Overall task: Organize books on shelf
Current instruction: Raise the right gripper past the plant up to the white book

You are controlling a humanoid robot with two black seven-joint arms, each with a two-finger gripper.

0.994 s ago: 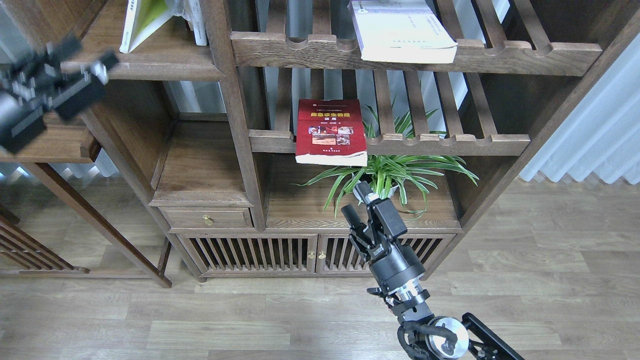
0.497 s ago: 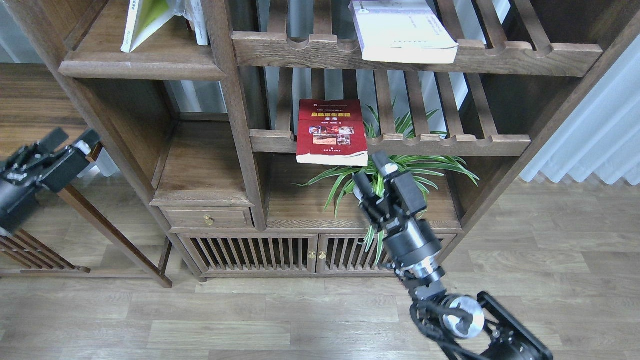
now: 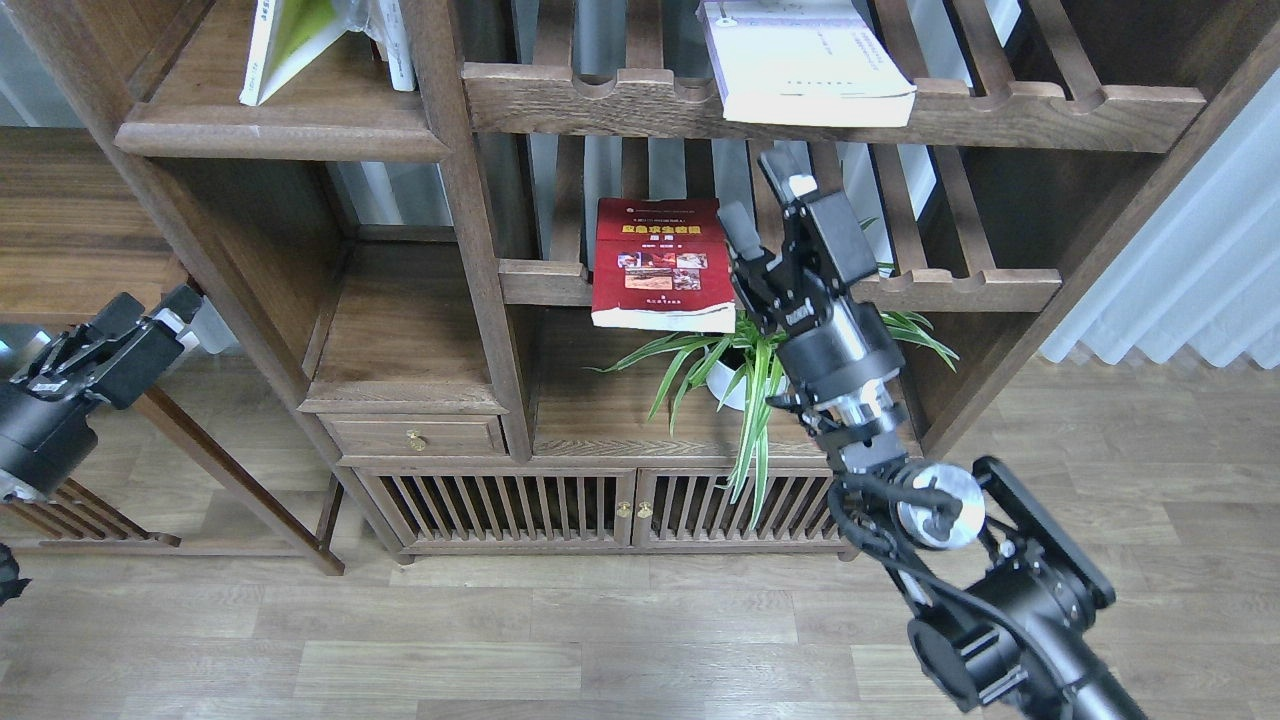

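My right gripper point(image 3: 762, 200) has climbed a long way in the last second: it was down in front of the cabinet doors, then among the leaves of the spider plant point(image 3: 760, 365), and now it stands above the plant with its two fingers spread apart and nothing between them. Just to its left lies the dark red book point(image 3: 662, 262), flat on the slatted rack point(image 3: 960, 290) with its near edge hanging over the front rail; the nearer finger is close beside the book's right edge, and I cannot tell whether it touches. I read this as the approach to the pale book higher up.

My left gripper point(image 3: 150, 310) has dropped from high at the left to low at the left edge, well apart from everything; its fingers are wide open and hold nothing.

Above the right gripper, the pale lilac-white book point(image 3: 805, 60) lies flat on the upper slatted rack. Far up and to the left, the yellow-green book point(image 3: 285, 45) leans on the solid plank shelf point(image 3: 290, 130), where I judge the other two belong.
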